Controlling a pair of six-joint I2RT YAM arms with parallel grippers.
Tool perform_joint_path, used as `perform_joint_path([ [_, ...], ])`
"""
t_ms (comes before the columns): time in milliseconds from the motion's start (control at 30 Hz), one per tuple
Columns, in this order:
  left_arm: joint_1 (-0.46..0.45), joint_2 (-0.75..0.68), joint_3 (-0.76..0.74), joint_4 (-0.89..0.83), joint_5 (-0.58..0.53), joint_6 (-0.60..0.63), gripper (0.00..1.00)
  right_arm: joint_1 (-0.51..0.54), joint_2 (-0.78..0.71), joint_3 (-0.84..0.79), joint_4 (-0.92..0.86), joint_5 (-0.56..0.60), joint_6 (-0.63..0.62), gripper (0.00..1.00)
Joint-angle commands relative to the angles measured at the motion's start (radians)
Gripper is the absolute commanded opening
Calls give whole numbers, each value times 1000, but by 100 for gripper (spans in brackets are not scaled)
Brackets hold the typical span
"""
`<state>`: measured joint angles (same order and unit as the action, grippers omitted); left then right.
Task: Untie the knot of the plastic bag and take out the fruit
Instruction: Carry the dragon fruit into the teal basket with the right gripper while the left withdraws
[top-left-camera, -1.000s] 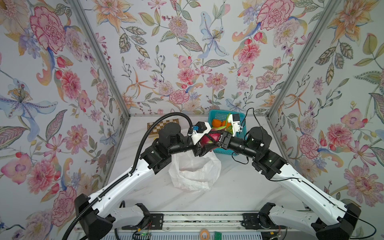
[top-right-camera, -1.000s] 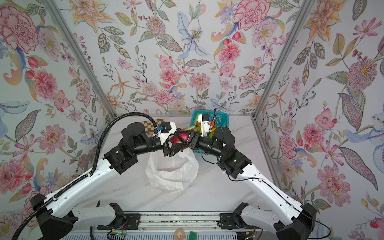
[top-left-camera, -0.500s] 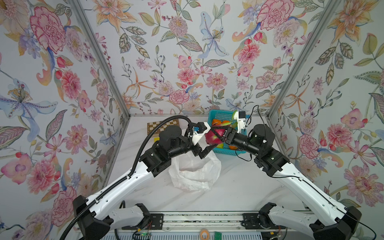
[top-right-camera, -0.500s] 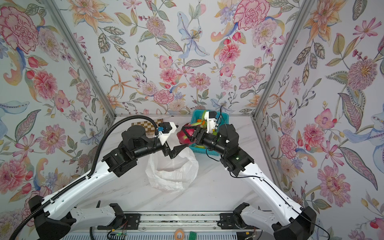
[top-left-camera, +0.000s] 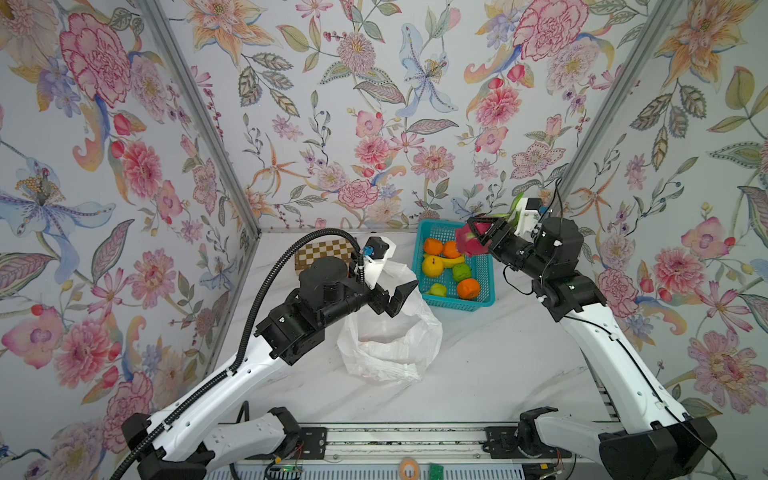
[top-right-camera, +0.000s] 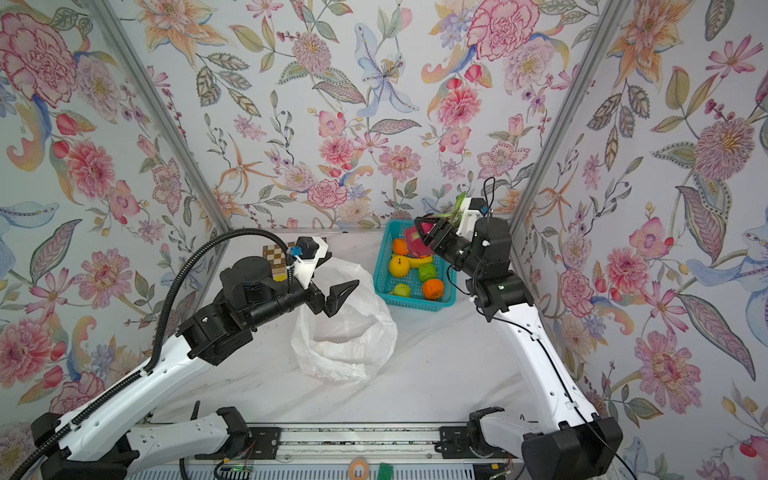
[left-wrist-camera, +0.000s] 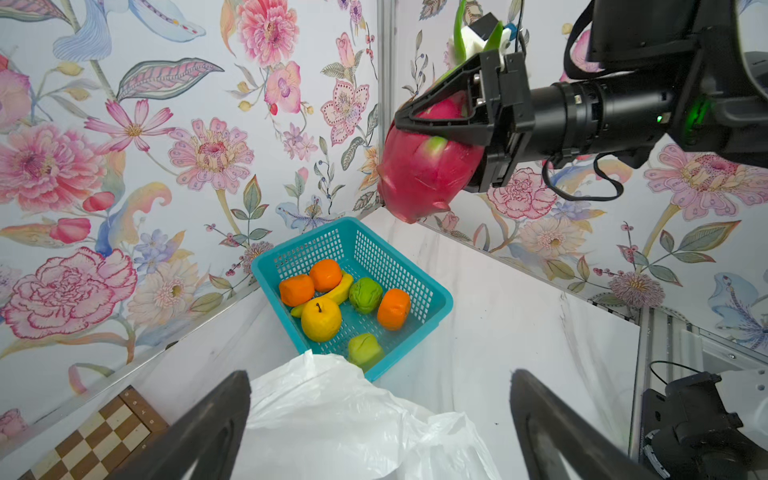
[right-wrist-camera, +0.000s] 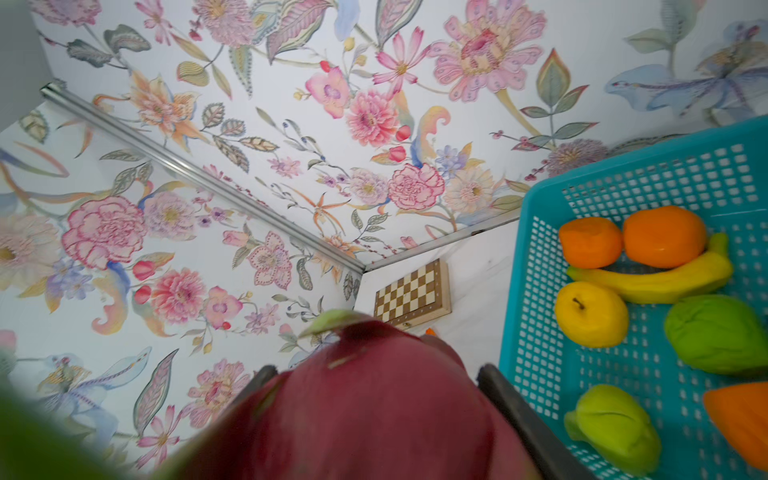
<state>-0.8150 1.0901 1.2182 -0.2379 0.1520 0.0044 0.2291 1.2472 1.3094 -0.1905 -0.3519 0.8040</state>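
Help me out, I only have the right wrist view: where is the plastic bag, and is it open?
Observer: The plastic bag lies on the table beside the teal basket, its mouth open.
Operator: And the left gripper?
Observer: The left gripper is open and empty, above the bag's mouth.
Operator: How high is my dragon fruit?
Observer: The right gripper holds the dragon fruit well clear of the table, near the basket's far corner.
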Motion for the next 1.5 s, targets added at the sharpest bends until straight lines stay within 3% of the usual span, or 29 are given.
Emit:
perform_joint_path([
  [0,-10,-20,19,-86,-42,-61,99,-39,88,81,-183,-22,-101,43],
  [367,-10,-37,-26,-148,-56,-102,99,-36,379,266,-517,65,-359,42],
  [567,-12,-59,-50,-150,-66,-112,99,11,520,346,-601,160,-460,43],
  [833,-10,-90,-88,-160,-101,-113,99,41,673,408,-610,235,-483,45],
  [1233,-11,-102,-106,-161,-115,-107,99,81,871,436,-622,225,-486,51],
  [1300,-11,-99,-107,-163,-115,-105,99,84,883,432,-622,225,-484,55],
  [1400,-10,-101,-111,-161,-120,-104,99,85,887,431,-621,225,-482,70],
  [1467,-10,-103,-114,-159,-122,-101,99,88,875,438,-622,226,-479,96],
])
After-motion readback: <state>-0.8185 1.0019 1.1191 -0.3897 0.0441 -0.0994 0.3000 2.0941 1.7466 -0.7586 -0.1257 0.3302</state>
